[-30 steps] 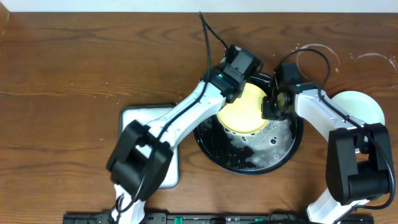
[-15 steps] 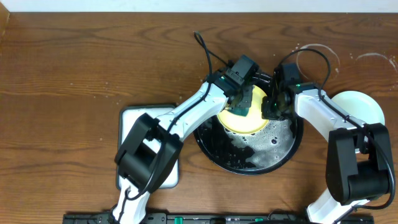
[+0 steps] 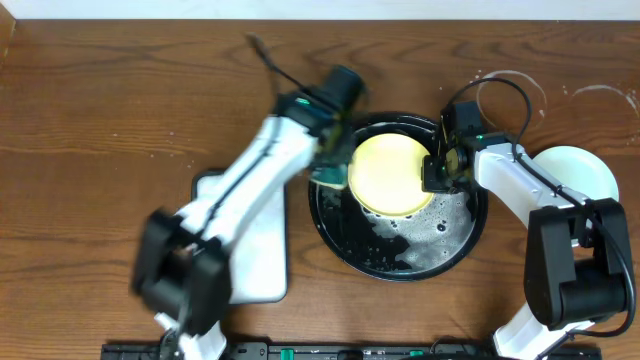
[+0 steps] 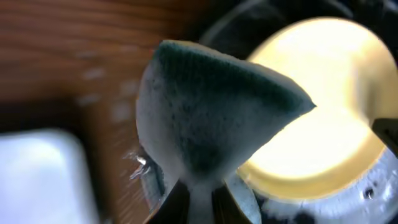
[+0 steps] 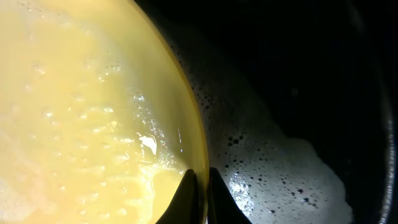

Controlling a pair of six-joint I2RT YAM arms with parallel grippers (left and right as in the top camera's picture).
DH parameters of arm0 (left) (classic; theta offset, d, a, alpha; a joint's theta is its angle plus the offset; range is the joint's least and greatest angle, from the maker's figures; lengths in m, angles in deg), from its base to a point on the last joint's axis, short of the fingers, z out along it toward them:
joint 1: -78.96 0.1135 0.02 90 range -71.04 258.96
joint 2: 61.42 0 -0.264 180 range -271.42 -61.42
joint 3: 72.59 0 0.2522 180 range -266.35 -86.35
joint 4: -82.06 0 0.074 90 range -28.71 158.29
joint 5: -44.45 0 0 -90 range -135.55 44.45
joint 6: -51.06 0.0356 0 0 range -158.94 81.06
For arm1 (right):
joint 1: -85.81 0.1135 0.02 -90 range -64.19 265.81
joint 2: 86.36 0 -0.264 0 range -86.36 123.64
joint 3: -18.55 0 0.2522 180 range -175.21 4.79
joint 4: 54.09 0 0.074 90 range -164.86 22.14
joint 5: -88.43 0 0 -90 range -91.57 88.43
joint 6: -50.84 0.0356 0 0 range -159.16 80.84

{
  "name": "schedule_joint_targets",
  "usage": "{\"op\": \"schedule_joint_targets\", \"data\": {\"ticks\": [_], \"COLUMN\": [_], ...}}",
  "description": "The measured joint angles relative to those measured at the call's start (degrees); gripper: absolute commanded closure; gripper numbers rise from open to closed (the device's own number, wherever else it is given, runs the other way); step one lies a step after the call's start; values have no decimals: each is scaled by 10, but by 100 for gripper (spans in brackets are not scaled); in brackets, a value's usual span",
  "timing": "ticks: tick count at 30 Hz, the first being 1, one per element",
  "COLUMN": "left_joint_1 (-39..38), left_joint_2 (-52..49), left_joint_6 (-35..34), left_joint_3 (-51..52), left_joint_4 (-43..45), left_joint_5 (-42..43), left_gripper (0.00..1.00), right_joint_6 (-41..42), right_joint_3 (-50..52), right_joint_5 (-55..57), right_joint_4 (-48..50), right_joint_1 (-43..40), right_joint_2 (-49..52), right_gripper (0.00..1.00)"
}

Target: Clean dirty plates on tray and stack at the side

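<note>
Yellow plate (image 3: 390, 172); black tray (image 3: 338, 228) (white foam speckles); dark green sponge (image 4: 211, 118); brown wood-grain tabletop (image 3: 110, 110).

You are looking down at a brown wood-grain tabletop (image 3: 100, 120) that is carrying three things directly. A large round black tray (image 3: 345, 245), wet with white foam, is sitting right of centre. A white rectangular tray (image 3: 265, 265) is lying just beside it on the left, their edges nearly meeting. A pale plate (image 3: 585, 170) is resting on the bare wood near the right edge, apart from the black tray. Whitish dried rings (image 3: 512, 72) are showing on the wood behind that plate.
</note>
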State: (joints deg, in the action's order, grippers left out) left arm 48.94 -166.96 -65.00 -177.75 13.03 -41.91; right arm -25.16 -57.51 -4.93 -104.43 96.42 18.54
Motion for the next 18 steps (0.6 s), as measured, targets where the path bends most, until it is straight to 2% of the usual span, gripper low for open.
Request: {"op": "schedule_joint_targets", "data": {"ticks": [6, 13, 14, 16, 18], "left_joint_1": [101, 160, 164, 171, 182], "left_joint_2": [54, 51, 50, 46, 44], "left_joint_6": [4, 4, 4, 7, 8], "left_joint_3": [-11, 97, 121, 155, 180], "left_joint_4": [-151, -148, -137, -118, -100], "left_joint_5": [-10, -12, -12, -11, -10], "left_gripper": [92, 91, 85, 83, 71], "right_joint_6": [-6, -9, -9, -9, -11], "right_joint_3": [1, 2, 2, 2, 2], "right_joint_5": [16, 24, 24, 25, 26], "right_joint_4": [-5, -5, -5, -5, -5], "right_joint_1": [0, 0, 0, 0, 0], "right_joint_2": [-5, -6, -6, -6, -6], "right_gripper": [99, 99, 99, 99, 99]}}
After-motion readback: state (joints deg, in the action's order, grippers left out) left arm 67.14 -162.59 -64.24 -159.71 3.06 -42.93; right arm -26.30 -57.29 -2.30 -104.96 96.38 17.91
